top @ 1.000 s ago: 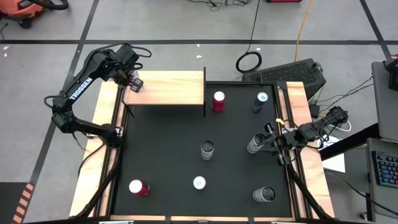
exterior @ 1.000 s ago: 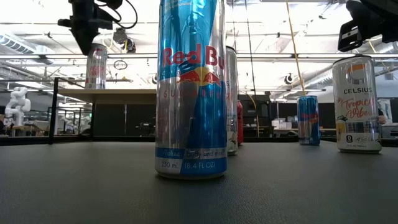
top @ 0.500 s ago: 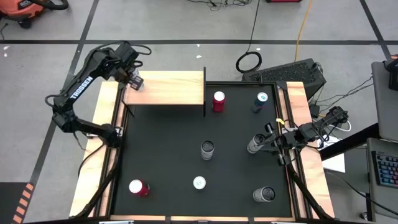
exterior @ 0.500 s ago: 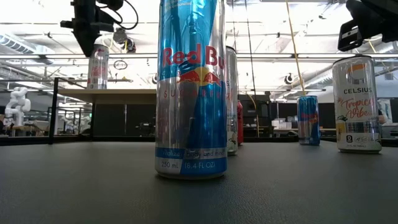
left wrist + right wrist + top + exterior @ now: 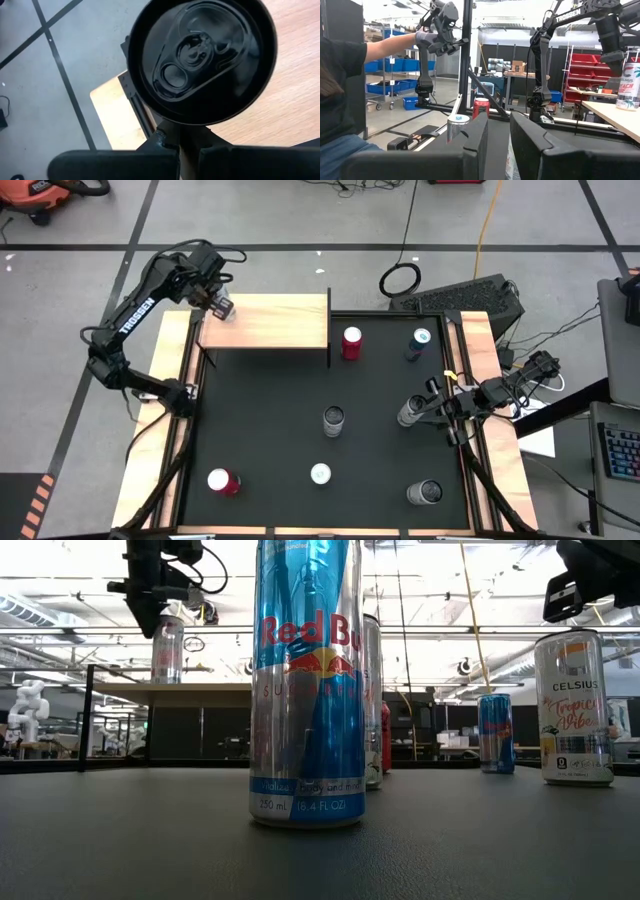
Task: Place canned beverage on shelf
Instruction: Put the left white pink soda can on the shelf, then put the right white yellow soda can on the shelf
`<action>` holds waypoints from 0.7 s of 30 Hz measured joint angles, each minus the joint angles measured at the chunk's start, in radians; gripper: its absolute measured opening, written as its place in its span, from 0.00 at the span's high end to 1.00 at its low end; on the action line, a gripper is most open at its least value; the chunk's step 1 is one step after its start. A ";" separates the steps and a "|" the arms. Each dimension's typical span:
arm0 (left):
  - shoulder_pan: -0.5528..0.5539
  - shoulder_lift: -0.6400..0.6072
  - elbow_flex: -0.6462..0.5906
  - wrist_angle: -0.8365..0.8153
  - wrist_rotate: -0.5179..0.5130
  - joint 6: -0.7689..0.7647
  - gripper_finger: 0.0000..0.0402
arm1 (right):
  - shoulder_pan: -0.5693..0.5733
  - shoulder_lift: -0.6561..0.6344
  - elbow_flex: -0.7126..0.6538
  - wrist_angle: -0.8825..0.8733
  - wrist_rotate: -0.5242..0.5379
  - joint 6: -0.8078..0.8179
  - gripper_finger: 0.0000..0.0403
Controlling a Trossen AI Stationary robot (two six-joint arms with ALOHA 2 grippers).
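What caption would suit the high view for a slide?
Left pincer touches a can on the shelf corner; seven cans stand on the black table.

Shelf top mostly bare wood; only left gripper beside standing can at far-left corner, rest of top free. Dark upright post at shelf's right end blocks sideways entry from mat. Red can just beside post, blue can near it. Mat under and in front of shelf open. Middle: silver can, white-top can. Red can at front left, grey can front right. Right gripper at right edge, can touching it.
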 joint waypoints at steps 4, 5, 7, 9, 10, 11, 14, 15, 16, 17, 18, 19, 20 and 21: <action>0.000 0.000 0.000 -0.002 -0.008 0.000 1.00 | 0.000 0.000 0.000 0.000 0.000 0.000 0.83; 0.000 0.000 0.000 -0.004 -0.010 0.000 1.00 | 0.000 0.000 0.000 0.000 0.000 0.000 0.83; 0.000 -0.006 0.000 -0.016 -0.017 0.000 1.00 | 0.000 0.000 0.000 0.000 0.000 0.001 0.83; -0.003 -0.020 0.001 -0.024 -0.031 0.005 1.00 | 0.000 0.000 0.000 0.000 0.000 0.001 0.83; -0.004 -0.027 0.007 -0.026 -0.030 0.007 1.00 | 0.000 0.000 0.000 0.000 0.000 0.001 0.83; -0.005 -0.033 0.017 -0.027 -0.029 0.007 1.00 | 0.000 0.000 0.000 0.000 0.000 0.000 0.83; -0.010 -0.050 0.061 -0.026 -0.025 0.002 1.00 | 0.000 0.000 0.000 0.000 0.000 -0.001 0.83; -0.010 -0.057 0.074 -0.026 -0.024 0.001 1.00 | 0.000 0.000 0.000 0.000 0.000 -0.001 0.83; -0.010 -0.064 0.085 -0.027 -0.023 0.001 1.00 | 0.000 0.000 0.000 0.000 0.000 -0.001 0.83; -0.010 -0.071 0.094 -0.027 -0.023 0.001 1.00 | 0.000 0.000 0.000 0.000 0.000 -0.001 0.83; -0.010 -0.079 0.101 -0.026 -0.020 0.001 1.00 | 0.000 0.000 0.000 0.000 0.000 -0.002 0.83; -0.010 -0.088 0.106 -0.027 -0.008 0.001 1.00 | 0.000 0.000 0.000 0.001 0.000 -0.002 0.83; -0.010 -0.097 0.109 -0.027 0.010 0.004 1.00 | 0.000 0.000 0.000 0.001 0.000 -0.002 0.83; -0.010 -0.105 0.114 -0.028 0.032 0.007 1.00 | 0.000 0.000 0.000 0.001 0.000 -0.002 0.83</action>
